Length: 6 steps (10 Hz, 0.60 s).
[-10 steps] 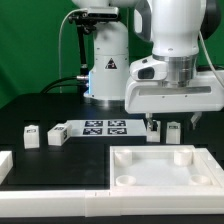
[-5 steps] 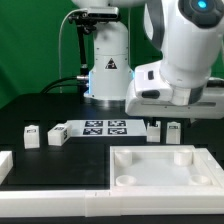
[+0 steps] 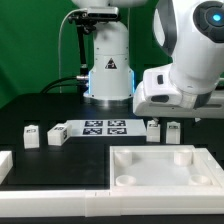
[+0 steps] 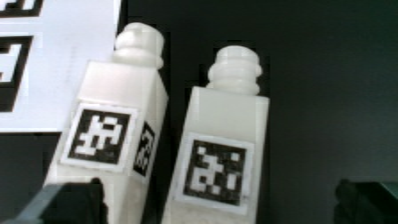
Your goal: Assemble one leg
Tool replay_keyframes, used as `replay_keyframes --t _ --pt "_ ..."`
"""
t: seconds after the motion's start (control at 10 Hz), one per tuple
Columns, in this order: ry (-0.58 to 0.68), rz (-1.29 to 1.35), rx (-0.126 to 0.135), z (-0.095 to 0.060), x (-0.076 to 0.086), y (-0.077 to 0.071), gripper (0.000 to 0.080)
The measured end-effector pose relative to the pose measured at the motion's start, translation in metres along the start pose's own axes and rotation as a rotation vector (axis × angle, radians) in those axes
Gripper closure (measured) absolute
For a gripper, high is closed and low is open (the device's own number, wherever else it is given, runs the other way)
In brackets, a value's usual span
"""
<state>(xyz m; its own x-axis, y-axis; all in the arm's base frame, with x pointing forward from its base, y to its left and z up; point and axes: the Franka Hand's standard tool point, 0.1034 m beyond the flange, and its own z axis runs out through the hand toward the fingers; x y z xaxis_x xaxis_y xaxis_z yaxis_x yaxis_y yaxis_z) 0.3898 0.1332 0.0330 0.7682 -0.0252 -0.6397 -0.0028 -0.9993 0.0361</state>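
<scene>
Two white legs with black-and-white tags lie side by side on the black table (image 3: 153, 130) (image 3: 174, 131), right of the marker board (image 3: 100, 127). In the wrist view they fill the picture, one (image 4: 116, 125) beside the other (image 4: 226, 145), knobbed ends pointing away. My gripper (image 4: 214, 205) is open and empty, its dark fingertips (image 4: 63, 208) far apart on either side, above the legs and clear of them. In the exterior view the hand (image 3: 180, 95) hovers above and to the right of this pair. Two more legs (image 3: 31, 135) (image 3: 57, 134) are at the exterior view's left.
The large white tabletop (image 3: 150, 178) with corner holes lies in front of the legs. A white raised edge (image 3: 6, 165) runs along the front left. The robot base (image 3: 108, 70) stands behind the marker board, whose corner shows in the wrist view (image 4: 45, 60).
The hand has stayed near the right pair of legs and swung toward the exterior view's right, tilting. The legs have not moved.
</scene>
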Motion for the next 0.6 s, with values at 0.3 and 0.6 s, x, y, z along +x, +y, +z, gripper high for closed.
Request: replay_keyframes --t 0.3,0.6 --pt "-0.039 0.003 -0.005 0.002 -0.002 0.002 0.0150" --pt "-0.093 0.010 -0.010 0.012 -0.002 0.005 0.0150"
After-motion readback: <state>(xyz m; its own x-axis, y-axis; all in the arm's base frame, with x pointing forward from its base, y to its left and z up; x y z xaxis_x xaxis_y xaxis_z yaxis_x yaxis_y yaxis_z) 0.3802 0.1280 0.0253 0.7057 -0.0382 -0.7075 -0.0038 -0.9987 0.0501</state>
